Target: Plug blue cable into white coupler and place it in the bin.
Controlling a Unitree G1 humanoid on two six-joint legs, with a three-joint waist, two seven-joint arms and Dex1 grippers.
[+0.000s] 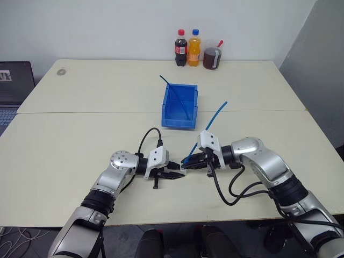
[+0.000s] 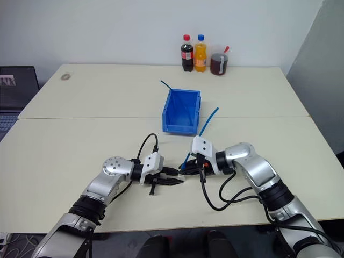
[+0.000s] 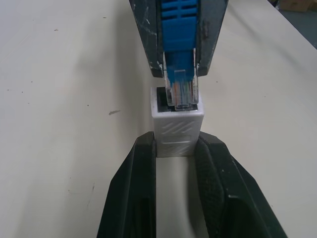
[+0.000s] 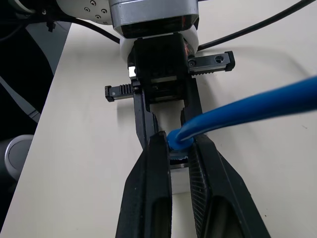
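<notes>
White plastic, the white coupler (image 3: 177, 130) sits pinched between the fingertips of the left gripper (image 1: 173, 176), its dark socket opening facing away from that hand toward the right gripper (image 1: 189, 164). The clear-blue plug of the blue cable (image 3: 180, 83) stands right at that socket, its tip touching or just inside the mouth; how deep it sits cannot be told. The right gripper is clamped on the plug's boot, fingers closed on both sides of it. Plug and coupler lie on one line, their long axis running between the two hands, roughly along the table's near edge and above its top. From the right gripper the cable rises and trails away toward the far right, its free end (image 1: 224, 102) in the air beside the bin (image 1: 179, 107). The bin stands near the middle of the table (image 1: 80, 134), beyond both hands, with a second, darker blue cable (image 1: 176, 95) leaning in it and sticking out past its far rim. Two soda bottles (image 1: 187, 48) and a cup (image 1: 212, 57) stand at the far edge.
</notes>
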